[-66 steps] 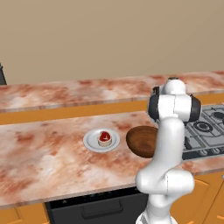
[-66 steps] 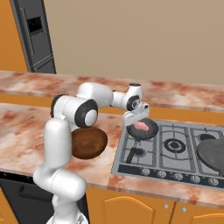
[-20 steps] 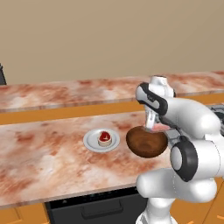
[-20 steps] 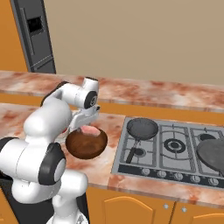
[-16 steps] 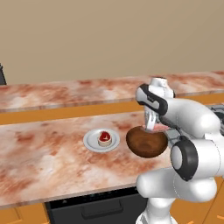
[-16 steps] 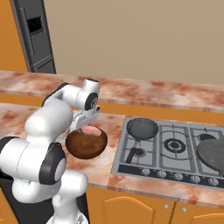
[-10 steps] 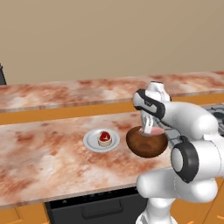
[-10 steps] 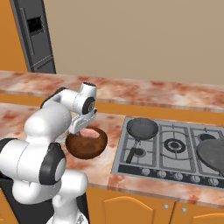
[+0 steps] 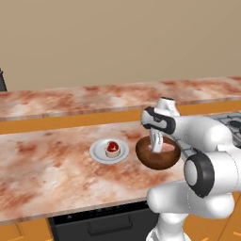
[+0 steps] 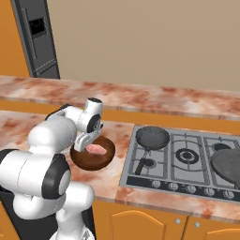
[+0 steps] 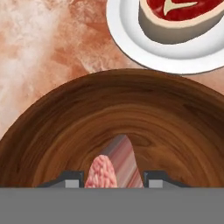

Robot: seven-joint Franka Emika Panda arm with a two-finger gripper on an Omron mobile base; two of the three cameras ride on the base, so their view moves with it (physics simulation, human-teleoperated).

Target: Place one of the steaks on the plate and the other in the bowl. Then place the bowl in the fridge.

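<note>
The gripper grips the pink steak low inside the bowl. The red steak lies on the plate beside the bowl.

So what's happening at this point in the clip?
The robot's hand is down inside the wooden bowl on the counter, holding the pale pink steak between its fingers, apparently about to let it go. The red steak already sits on the white plate just beside the bowl. The fridge stands closed in the far corner, so the bowl is not yet there.
</note>
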